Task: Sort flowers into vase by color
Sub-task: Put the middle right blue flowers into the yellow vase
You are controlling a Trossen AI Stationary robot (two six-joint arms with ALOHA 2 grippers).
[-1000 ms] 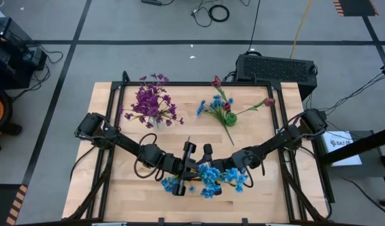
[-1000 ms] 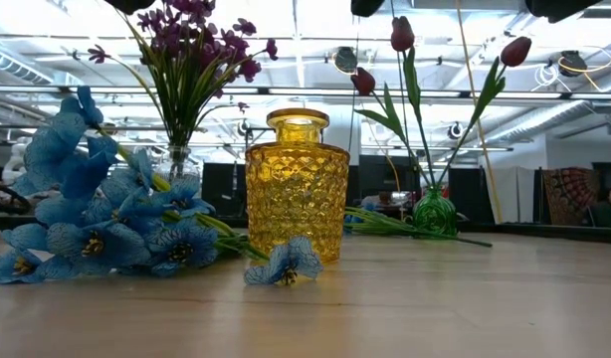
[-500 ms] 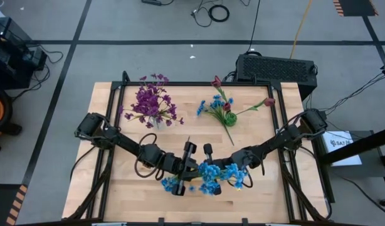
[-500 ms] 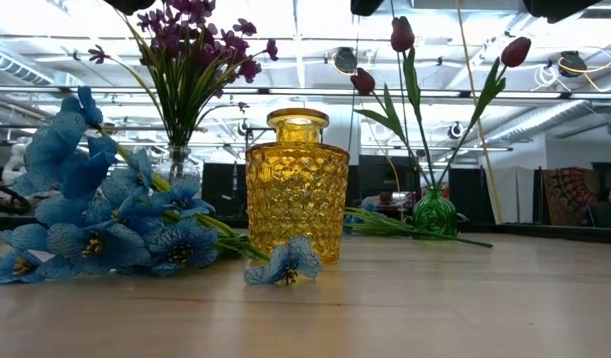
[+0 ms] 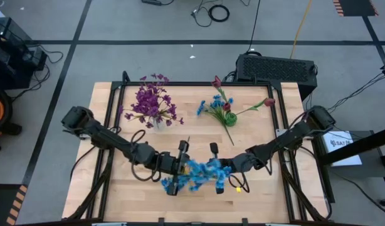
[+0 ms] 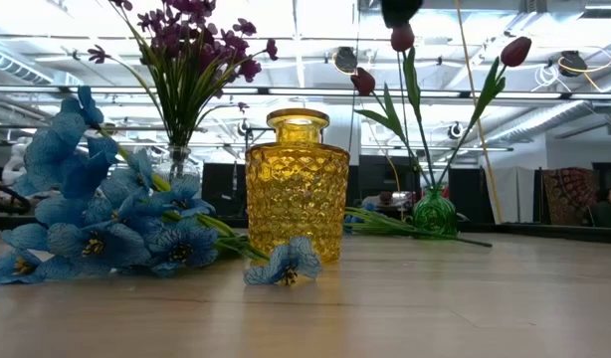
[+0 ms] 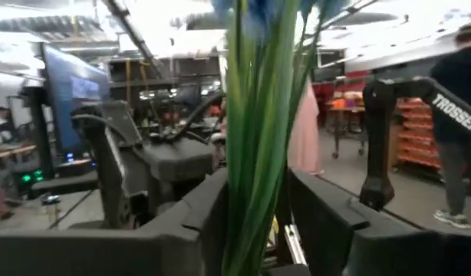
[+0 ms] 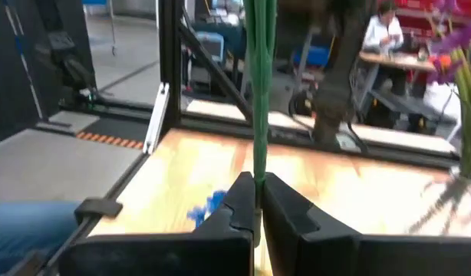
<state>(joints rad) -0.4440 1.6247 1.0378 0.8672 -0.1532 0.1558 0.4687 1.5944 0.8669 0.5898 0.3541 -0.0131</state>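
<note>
The blue flowers (image 5: 202,174) hang over the table's near half, between both arms — a handover, seemingly. The right gripper (image 8: 255,201) pinches the green stems (image 8: 259,92) tight; the left gripper (image 7: 255,230) stands part open around the same stems, not clamping. The yellow vase (image 6: 297,186) waits nearby.

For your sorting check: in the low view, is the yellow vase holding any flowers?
No. The yellow vase stands with nothing in its mouth; blue flowers lie on the table beside it.
</note>
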